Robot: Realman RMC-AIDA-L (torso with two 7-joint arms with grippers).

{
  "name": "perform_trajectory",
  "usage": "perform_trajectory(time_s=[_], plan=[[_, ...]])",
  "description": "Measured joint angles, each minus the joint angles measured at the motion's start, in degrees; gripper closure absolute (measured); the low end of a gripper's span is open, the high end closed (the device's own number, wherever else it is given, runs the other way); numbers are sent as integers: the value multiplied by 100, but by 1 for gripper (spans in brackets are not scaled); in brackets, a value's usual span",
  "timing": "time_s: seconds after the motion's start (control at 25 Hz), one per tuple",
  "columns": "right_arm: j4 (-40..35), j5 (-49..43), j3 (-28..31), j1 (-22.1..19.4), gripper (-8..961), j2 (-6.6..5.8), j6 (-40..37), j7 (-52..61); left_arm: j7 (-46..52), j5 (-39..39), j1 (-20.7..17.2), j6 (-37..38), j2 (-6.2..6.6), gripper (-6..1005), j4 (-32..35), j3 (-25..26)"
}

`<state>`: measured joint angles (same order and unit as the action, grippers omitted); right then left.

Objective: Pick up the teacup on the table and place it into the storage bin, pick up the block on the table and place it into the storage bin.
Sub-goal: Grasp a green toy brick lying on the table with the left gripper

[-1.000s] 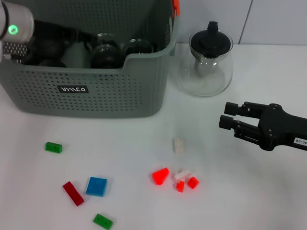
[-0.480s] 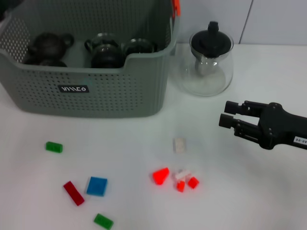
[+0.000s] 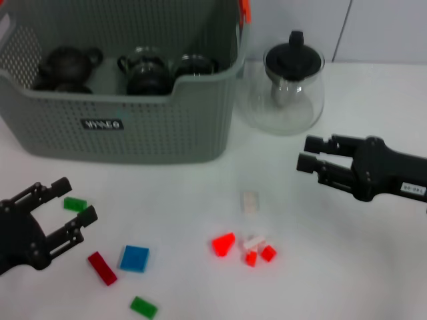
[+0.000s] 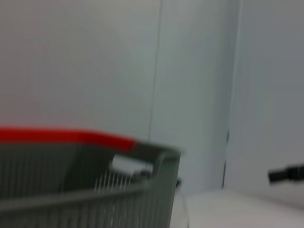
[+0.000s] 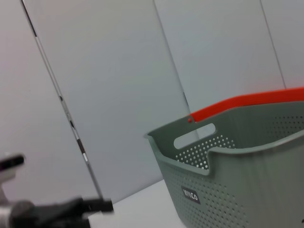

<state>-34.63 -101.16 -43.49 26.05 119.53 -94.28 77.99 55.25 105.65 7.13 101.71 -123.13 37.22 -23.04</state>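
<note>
Storage bin (image 3: 133,127), upper left of head view: matt grey-green plastic, perforated walls. Teapot (image 3: 285,87), upper centre-right: clear glossy glass, black matt lid. Table (image 3: 347,267): smooth white, slight sheen. Blocks (image 3: 134,259), lower half: smooth coloured plastic.

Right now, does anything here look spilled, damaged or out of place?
Nothing stands out. Loose blocks such as the blue block lie scattered on the table, the storage bin and glass teapot stand upright, both end effectors are empty.
</note>
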Motion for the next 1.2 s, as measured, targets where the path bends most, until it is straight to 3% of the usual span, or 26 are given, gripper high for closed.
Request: perform_trajectory(time_s=[0.28,0.32,0.44,1.2], plan=[[116,0,-2,44,479,-10,84,4,-1285,77,133,-1076,-117,322,-1049,737],[117,0,-2,41,479,-11,85,5,-1978,92,221,-1328,-124,324,-1570,1222],[122,0,-1,19,479,-24,85,5,-2561,120,273,-1666,-133,331,-2025,1624],[133,0,-2,-30,479,-27,88,5,-3478,197,647,-3107,-141,334,-2920,2268]])
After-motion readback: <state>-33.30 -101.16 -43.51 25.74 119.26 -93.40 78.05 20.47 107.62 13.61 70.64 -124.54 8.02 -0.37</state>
